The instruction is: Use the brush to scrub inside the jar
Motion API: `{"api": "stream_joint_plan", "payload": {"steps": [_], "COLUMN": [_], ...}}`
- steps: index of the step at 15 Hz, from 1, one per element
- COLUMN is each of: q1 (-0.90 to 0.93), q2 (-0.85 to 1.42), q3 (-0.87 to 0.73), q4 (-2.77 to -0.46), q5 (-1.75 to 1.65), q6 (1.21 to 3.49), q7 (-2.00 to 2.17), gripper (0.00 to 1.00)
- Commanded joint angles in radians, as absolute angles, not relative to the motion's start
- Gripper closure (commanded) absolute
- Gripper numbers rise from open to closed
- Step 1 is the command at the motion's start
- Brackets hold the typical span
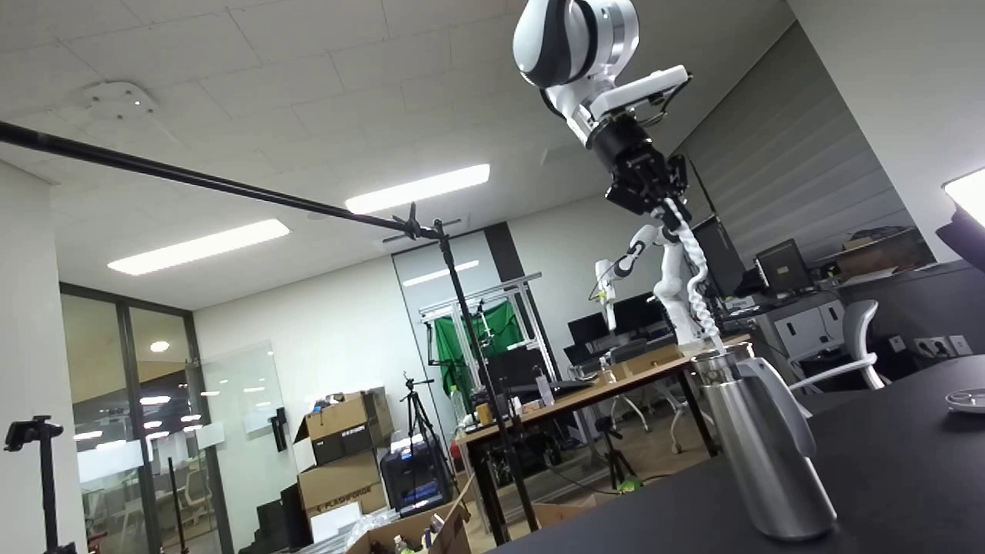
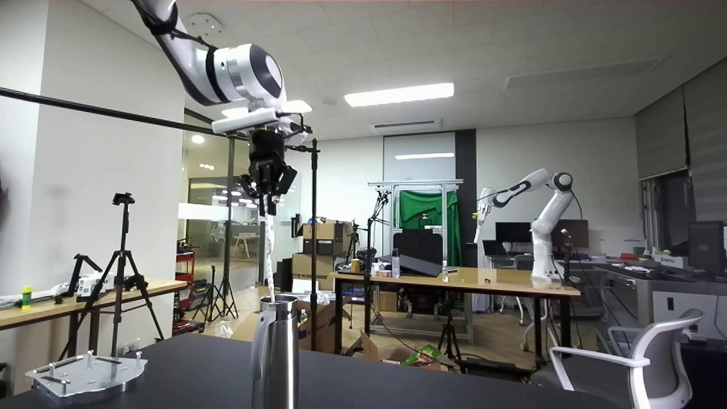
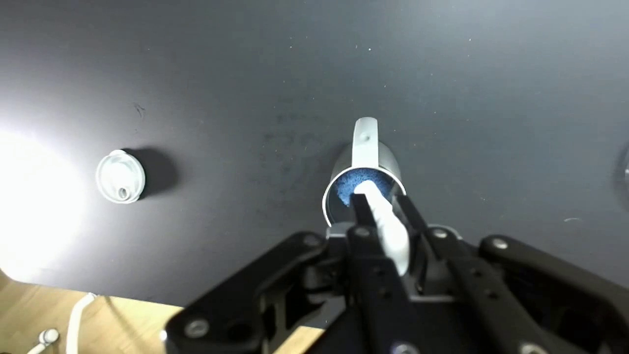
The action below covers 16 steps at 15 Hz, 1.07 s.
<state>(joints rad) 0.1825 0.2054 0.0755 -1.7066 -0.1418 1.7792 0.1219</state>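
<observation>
The jar, a brushed-metal cylinder with a grey handle, stands upright on the black table in both exterior views (image 1: 762, 458) (image 2: 279, 363). It also shows in the wrist view (image 3: 390, 160), its open mouth facing up. My gripper (image 1: 675, 211) is above the jar, its fingers closed on the white, wavy handle of the brush (image 1: 695, 265). The gripper also shows in an exterior view (image 2: 267, 205) and in the wrist view (image 3: 382, 201). The brush slants slightly and its lower end is inside the jar's mouth. Blue bristles show inside the rim; the brush's tip is hidden.
A round pale lid (image 3: 120, 177) lies on the black table (image 3: 236, 88), left of the jar in the wrist view. A metal plate with metal posts (image 2: 88, 372) sits on the table. The table's edge shows at the wrist view's lower left. A chair (image 2: 661, 358) stands beyond.
</observation>
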Motion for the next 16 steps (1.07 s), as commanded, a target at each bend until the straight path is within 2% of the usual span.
{"api": "stream_joint_plan", "payload": {"steps": [1,9,13,16], "q1": [0.172,0.153,0.174,0.189], "q2": [0.174,0.301,0.307,0.244], "q3": [0.085,0.053,0.045,0.052], "q4": [-1.696,-1.856,-1.848,-1.821], "q5": [-0.147,-0.142,-0.161,-0.172], "q6": [1.757,2.095,2.126,2.028], "q7": [0.163,0.36,0.374,0.359], "gripper": [0.96,0.96,0.96,0.96]}}
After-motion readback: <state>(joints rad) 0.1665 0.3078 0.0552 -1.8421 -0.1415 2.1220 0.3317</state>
